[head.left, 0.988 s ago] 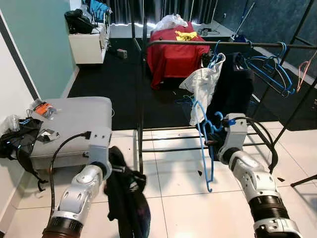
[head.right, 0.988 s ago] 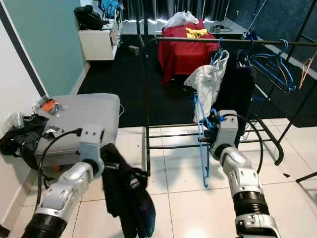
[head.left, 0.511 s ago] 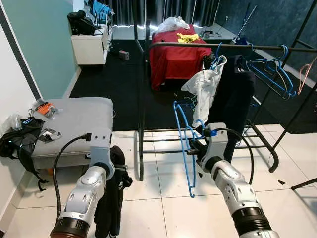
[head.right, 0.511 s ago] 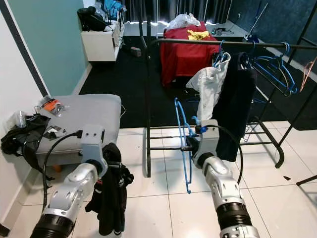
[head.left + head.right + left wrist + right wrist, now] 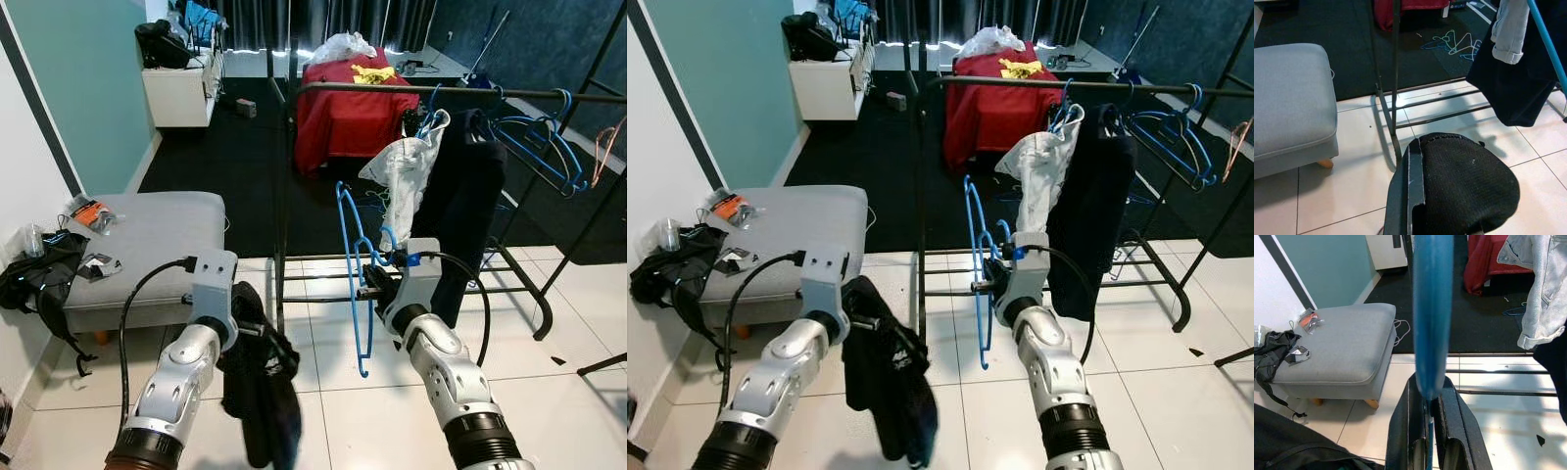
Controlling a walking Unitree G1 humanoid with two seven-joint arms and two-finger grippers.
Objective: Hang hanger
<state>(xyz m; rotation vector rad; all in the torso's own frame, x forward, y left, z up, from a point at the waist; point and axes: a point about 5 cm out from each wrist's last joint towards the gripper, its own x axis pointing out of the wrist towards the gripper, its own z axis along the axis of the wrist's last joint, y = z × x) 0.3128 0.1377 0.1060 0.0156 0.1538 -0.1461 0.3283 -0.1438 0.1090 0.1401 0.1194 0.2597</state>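
Note:
My right gripper (image 5: 371, 285) is shut on a blue plastic hanger (image 5: 1432, 308), held on its side in front of the black clothes rack (image 5: 282, 196), below its top rail (image 5: 372, 86). The hanger's hook points right and its long bar runs up and down. My left gripper (image 5: 1418, 147) is shut on a black garment (image 5: 260, 392), which dangles limp from it at the lower left, a little left of the hanger. The garment (image 5: 1464, 186) hides one of the left fingers.
On the rail hang a pale denim jacket (image 5: 402, 176), a dark garment (image 5: 458, 196) and several blue hangers (image 5: 534, 132). A grey ottoman (image 5: 147, 235) stands to the left, with a black bag (image 5: 34, 279) beside it. Red-covered furniture (image 5: 343, 103) stands behind the rack.
The right gripper has carried the blue hanger leftward, from the rack's middle to near its left post. The black garment has swung and now hangs further right.

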